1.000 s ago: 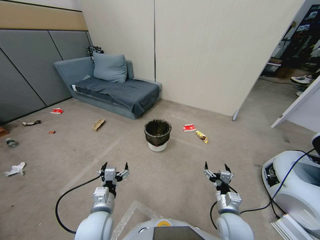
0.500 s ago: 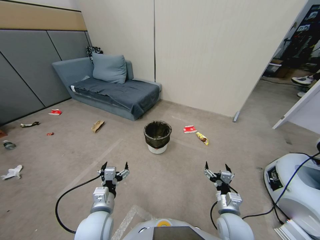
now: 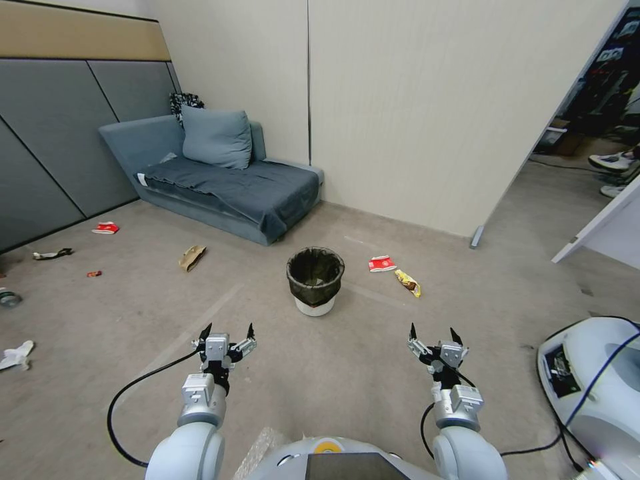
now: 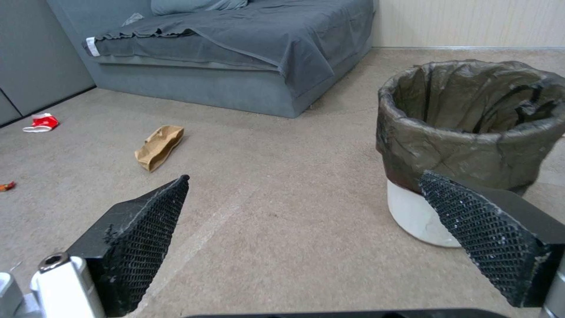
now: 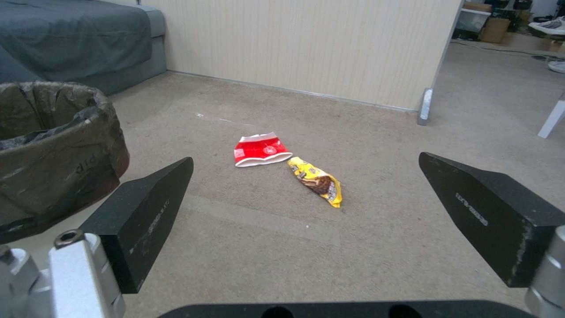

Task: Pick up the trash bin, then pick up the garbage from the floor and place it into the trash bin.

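The trash bin is seen standing upright on the beige floor, ahead of the robot and roughly between its two arms, with a dark bag liner folded over the rim and the white lower body left bare beneath it. The left gripper is held low above the floor, short of the bin and clear of it, with its jaws spread wide and nothing between them; in the left wrist view the bin is seen close ahead, past one of the mesh-textured pads. The right gripper is held likewise on the other side, its jaws also wide apart and empty. Some printed lettering can be made out on the jaws in the right wrist view and on the liner, but it cannot be read. To the right of the bin a red-and-white packet lies flat on the floor, and just beside it a yellow snack wrapper with a brown picture is found; its print is too small to be read. To the left of the bin, near the front of the grey-blue sofa, a crumpled brown paper bag is seen. Farther left, well apart from the bin, a second red-and-white packet, a small red scrap, a dark wrapper and a crumpled white tissue are scattered.
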`<state>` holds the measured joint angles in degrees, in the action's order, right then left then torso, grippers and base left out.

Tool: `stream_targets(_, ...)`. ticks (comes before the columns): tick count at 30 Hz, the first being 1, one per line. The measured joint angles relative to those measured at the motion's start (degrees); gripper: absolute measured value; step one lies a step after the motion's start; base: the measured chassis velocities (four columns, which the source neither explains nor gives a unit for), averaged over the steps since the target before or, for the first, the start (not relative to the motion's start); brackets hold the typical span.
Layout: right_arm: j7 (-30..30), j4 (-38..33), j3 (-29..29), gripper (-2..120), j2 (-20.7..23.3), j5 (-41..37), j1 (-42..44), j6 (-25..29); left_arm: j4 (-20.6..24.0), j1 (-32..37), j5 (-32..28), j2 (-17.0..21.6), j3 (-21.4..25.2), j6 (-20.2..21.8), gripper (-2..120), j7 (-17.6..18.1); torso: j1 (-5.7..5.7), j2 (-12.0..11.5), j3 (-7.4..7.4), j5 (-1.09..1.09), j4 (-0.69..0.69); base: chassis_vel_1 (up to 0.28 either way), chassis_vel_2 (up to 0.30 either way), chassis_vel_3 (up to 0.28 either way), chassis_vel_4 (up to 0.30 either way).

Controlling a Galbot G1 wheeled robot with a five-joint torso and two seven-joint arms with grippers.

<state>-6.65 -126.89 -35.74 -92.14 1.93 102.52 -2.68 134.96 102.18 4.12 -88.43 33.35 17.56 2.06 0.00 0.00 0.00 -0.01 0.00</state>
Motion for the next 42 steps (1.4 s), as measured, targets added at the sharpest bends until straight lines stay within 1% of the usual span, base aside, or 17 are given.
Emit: stream_targets(42, 0.1, 0.1, -0.1, 100, 0.0, -0.1, 0.2, 0.3, 0.0, 0.0, 0.0, -0.3, 0.1, -0.2, 100, -0.1, 0.00, 0.0, 0.00, 0.01, 0.00, -0.114, 0.118, 0.113, -0.112)
